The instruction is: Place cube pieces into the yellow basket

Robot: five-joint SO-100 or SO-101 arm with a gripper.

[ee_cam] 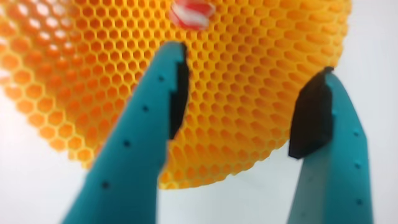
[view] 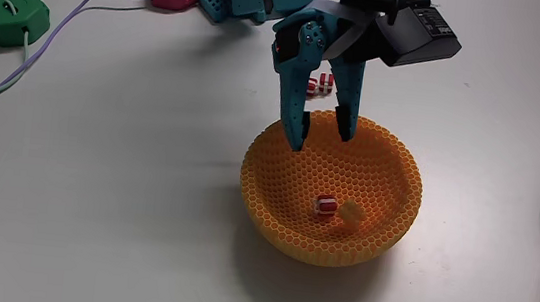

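End effector (view: pixel 320 136) spread, empty, over basket (view: pixel 382 228) rim; two cubes (view: pixel 326 205) inside. Drop likely done; next, fetch cubes (view: pixel 323 81) behind on counter (view: pixel 94 203).

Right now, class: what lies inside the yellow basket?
Inside the yellow basket lie a red-striped cube and a yellow-orange cube. The open gripper hides part of the far wall.

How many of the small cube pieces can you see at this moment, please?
4, though more may be hidden: a red-and-white striped cube and a yellow-orange cube inside the orange-yellow honeycomb mesh basket, and two red-and-white striped cubes on the table behind the teal pincer.
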